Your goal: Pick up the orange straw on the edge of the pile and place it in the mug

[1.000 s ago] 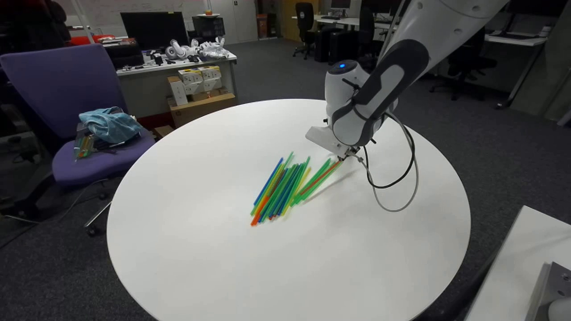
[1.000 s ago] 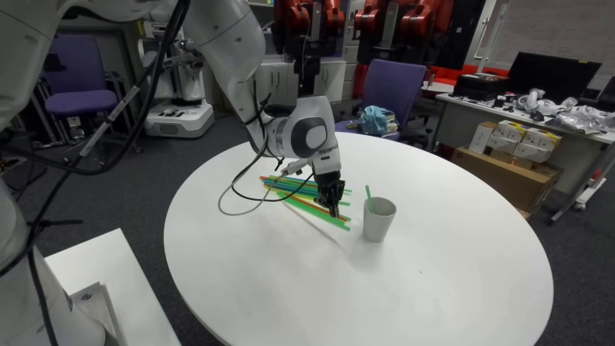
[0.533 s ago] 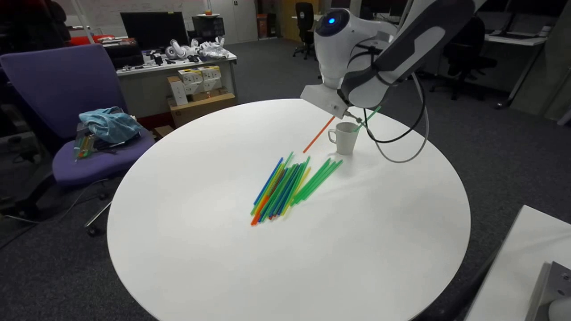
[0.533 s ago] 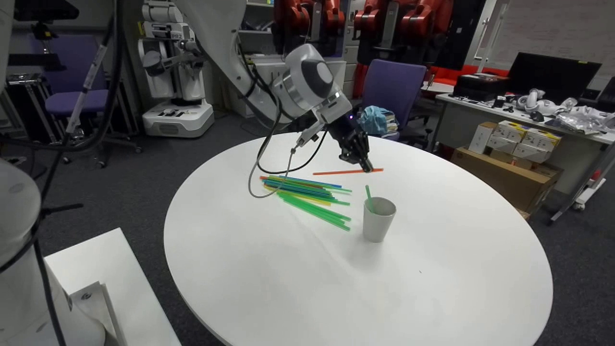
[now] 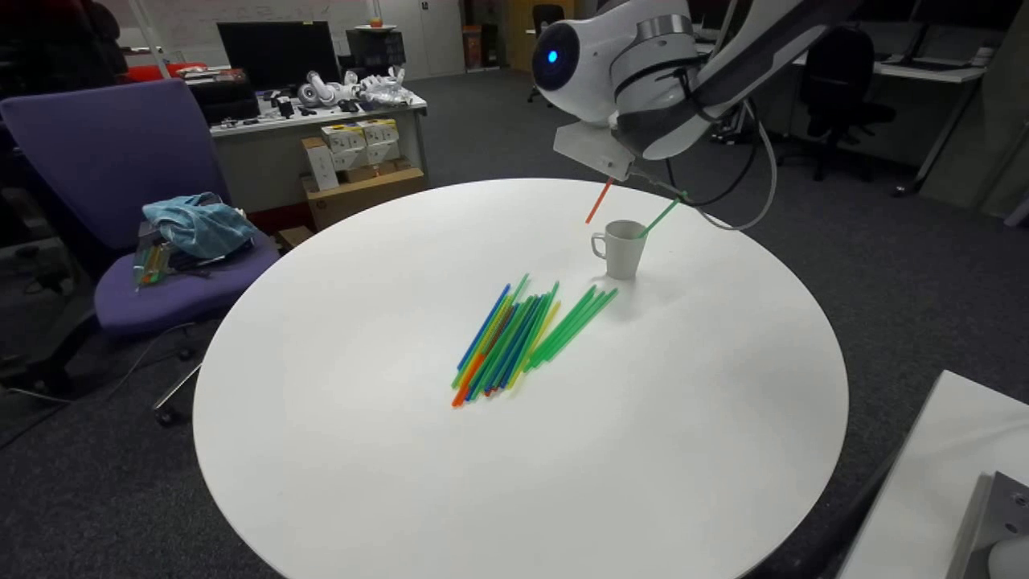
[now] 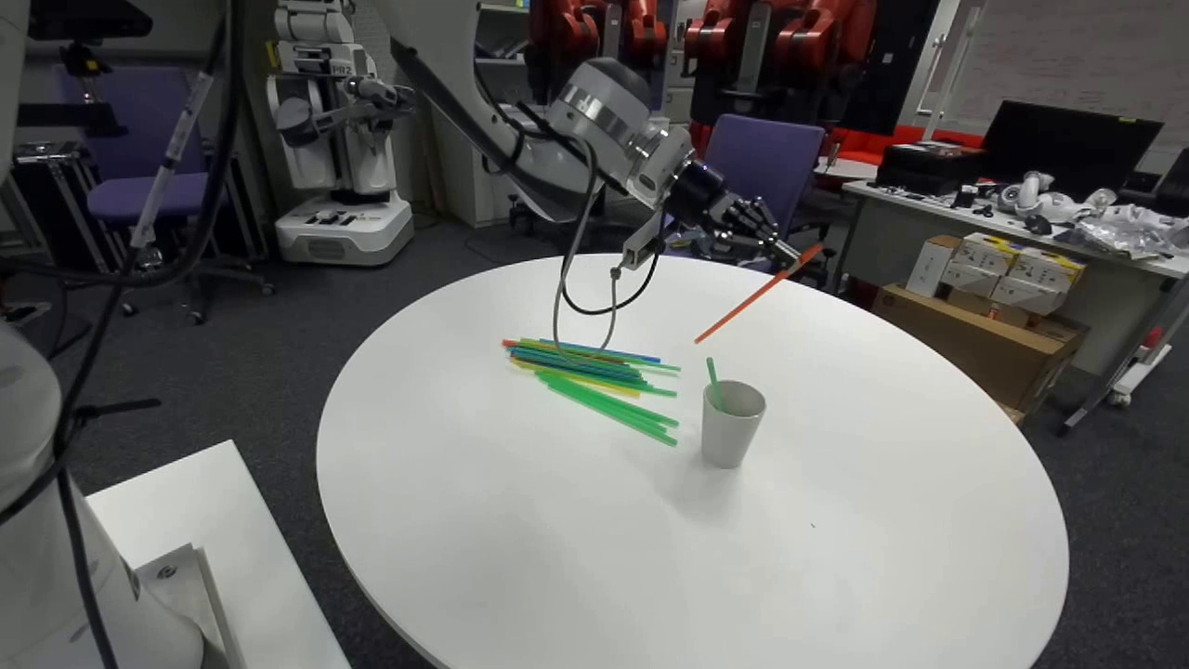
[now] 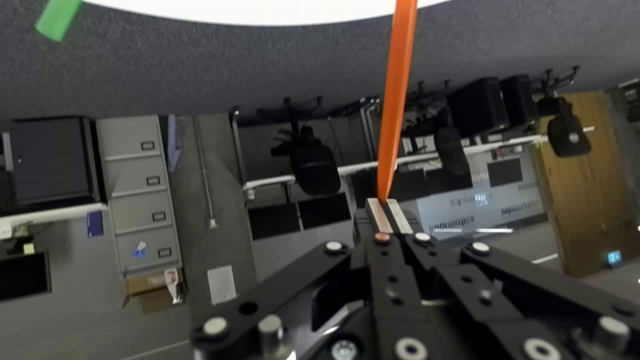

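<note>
Progress since half a second ago: higher, steeper orange straw (image 6: 753,299) pinched in fingers (image 7: 378,214), likely leaving placement in mug (image 6: 731,432).

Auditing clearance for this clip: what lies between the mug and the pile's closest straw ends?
Bare white tabletop; both exterior views show it between the mug and the closest ends of the pile, which are green and stop short of the mug.

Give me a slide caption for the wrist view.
The gripper pinches the orange straw, with the table along the top and the end of a green straw at upper left.
</note>
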Robot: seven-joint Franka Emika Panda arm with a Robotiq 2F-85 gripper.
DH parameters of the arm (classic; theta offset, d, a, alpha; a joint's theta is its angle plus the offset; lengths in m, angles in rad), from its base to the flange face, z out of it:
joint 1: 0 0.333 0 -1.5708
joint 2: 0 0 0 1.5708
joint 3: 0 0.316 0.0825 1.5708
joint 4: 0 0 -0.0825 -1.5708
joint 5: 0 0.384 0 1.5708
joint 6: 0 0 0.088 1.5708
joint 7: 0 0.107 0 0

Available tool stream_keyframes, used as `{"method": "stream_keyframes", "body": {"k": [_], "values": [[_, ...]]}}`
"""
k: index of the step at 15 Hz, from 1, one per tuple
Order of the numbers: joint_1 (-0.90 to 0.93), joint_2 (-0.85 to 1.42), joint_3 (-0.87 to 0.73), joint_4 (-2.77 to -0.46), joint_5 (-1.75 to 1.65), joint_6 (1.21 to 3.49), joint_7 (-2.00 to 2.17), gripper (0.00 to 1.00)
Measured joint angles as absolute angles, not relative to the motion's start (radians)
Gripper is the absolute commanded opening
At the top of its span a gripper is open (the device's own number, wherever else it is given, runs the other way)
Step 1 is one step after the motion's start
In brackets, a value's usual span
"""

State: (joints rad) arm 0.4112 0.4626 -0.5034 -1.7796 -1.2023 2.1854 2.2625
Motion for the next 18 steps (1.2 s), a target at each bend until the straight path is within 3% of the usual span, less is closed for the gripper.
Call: {"method": "stream_keyframes", "body": {"k": [9, 18], "values": [[0.169, 0.565, -0.222, -1.74, -1.557, 1.709, 2.364, 0.0], [0.077, 0.632, -0.072, -1.693, -1.575, 1.668, 2.434, 0.0]]}}
